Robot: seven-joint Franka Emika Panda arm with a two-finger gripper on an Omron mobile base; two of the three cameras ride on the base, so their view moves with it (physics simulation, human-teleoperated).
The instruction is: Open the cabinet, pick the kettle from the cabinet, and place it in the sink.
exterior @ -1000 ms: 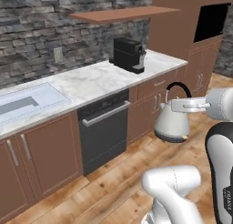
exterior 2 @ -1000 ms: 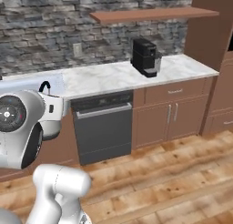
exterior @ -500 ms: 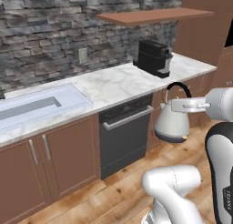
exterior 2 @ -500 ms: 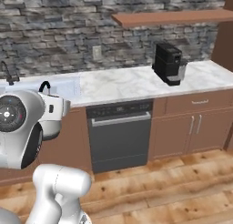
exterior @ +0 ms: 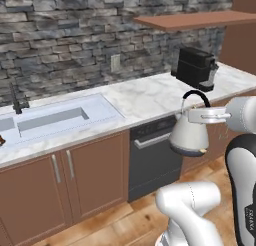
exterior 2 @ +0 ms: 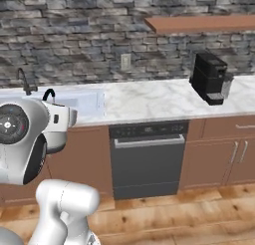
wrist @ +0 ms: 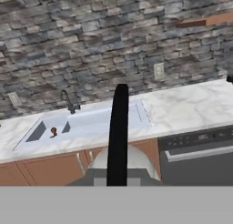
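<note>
Kettle (exterior: 189, 136) held aloft by its thin black arched handle, silver-grey cone body hanging upright below the pincer (exterior: 196, 115), clear of the tabletop (exterior: 150, 95) and in front of the base cabinets. Pincer clamped shut on the handle's arch, wrist reaching in from the right of the left base view. Same kettle seen in the right base view (exterior 2: 56, 132), partly hidden behind the arm's round joint, handle tip showing above it. In the hand view, handle (wrist: 119, 132) running up the middle as a dark band, kettle dome (wrist: 136, 166) directly beneath.

Sink (exterior: 97, 107) lying ahead of the pincer and off to its left, set into the marbled tabletop, well apart from the kettle; pale basin with a divider, slim dark faucet (exterior: 16, 99) at its far edge against the stone wall. In the hand view, sink (wrist: 141, 116) ahead and mostly left of the handle, faucet (wrist: 68, 101) at its rear, small reddish-brown item (wrist: 53, 131) lying in the left compartment.

Dark dishwasher (exterior: 152, 160) below the tabletop, just behind and right of the hanging kettle. Black coffee machine (exterior: 195, 67) standing on the tabletop beyond the pincer, to its right. Wooden shelf (exterior: 192, 20) mounted on the wall above that machine. Wall outlet (exterior: 115, 63) between sink and coffee machine. Wood-plank floor (exterior: 120, 222) below.
</note>
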